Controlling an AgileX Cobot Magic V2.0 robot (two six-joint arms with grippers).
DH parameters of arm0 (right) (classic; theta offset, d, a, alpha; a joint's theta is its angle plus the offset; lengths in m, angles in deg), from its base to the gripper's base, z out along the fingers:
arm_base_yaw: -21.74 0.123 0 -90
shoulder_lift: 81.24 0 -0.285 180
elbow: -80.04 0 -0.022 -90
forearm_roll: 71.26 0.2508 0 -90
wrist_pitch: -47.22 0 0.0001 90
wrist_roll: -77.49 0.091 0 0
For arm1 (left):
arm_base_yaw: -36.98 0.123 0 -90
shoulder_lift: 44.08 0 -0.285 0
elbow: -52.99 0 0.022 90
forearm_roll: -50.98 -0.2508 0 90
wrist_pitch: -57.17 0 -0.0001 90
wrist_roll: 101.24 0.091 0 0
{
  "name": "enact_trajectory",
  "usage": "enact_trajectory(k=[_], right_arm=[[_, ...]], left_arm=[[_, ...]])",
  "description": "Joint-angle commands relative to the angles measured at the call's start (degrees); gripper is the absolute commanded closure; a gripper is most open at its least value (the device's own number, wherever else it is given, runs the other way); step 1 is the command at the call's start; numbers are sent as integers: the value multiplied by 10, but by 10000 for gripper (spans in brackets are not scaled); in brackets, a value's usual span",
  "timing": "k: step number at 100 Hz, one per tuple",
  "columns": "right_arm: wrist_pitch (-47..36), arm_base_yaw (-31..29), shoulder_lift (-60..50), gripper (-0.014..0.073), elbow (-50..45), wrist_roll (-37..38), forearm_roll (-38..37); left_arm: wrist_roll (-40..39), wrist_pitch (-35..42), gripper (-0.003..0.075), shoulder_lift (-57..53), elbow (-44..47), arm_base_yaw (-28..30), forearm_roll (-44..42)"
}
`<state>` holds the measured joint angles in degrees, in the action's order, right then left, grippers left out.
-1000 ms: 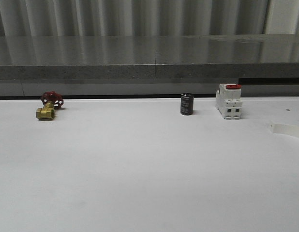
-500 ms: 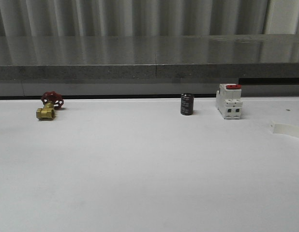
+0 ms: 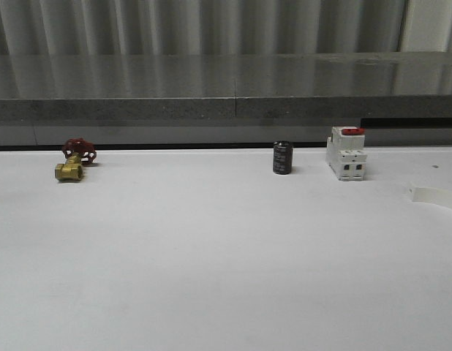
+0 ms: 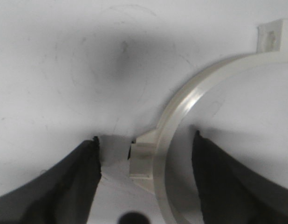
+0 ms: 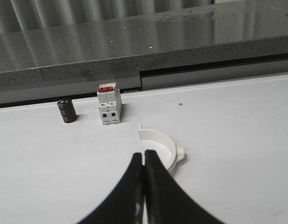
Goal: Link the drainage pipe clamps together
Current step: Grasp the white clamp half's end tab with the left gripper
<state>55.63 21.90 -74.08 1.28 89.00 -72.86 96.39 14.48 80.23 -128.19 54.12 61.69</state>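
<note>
One white half-ring drainage pipe clamp (image 4: 190,98) lies flat on the white table. Its curved band and a small outer tab sit between the fingers of my left gripper (image 4: 146,138), which is open with gaps on both sides. A second clamp (image 5: 165,147) lies flat just beyond the tips of my right gripper (image 5: 143,153), which is shut on nothing. In the front view that clamp (image 3: 434,196) shows partly at the right edge of the table.
A white breaker with a red switch (image 3: 347,153) and a black cylinder (image 3: 282,158) stand at the back right. A brass valve with a red handle (image 3: 74,161) lies at the back left. A grey ledge (image 3: 226,110) runs behind the table.
The clamp end at the right edge of the front view shifts by a few pixels. My left gripper has moved down a little and is closing. Nothing else has moved.
</note>
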Motion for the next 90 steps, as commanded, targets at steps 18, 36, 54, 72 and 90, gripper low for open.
enact_trajectory(k=[18,36,54,72,90], right_arm=[[-45,-4,-11,662,8,-1,-8],[-45,-4,-11,662,8,-1,-8],[-45,-4,-11,662,8,-1,-8],[-45,-4,-11,662,8,-1,-8],[-45,-4,-11,662,8,-1,-8]], left_arm=[[1,-26,513,-28,-16,-1,11],[1,-28,575,-37,-16,-1,11],[-4,-27,605,-80,-16,-6,11],[-23,-50,605,-137,-16,-49,9],[-121,-71,605,-172,-16,-121,-10]])
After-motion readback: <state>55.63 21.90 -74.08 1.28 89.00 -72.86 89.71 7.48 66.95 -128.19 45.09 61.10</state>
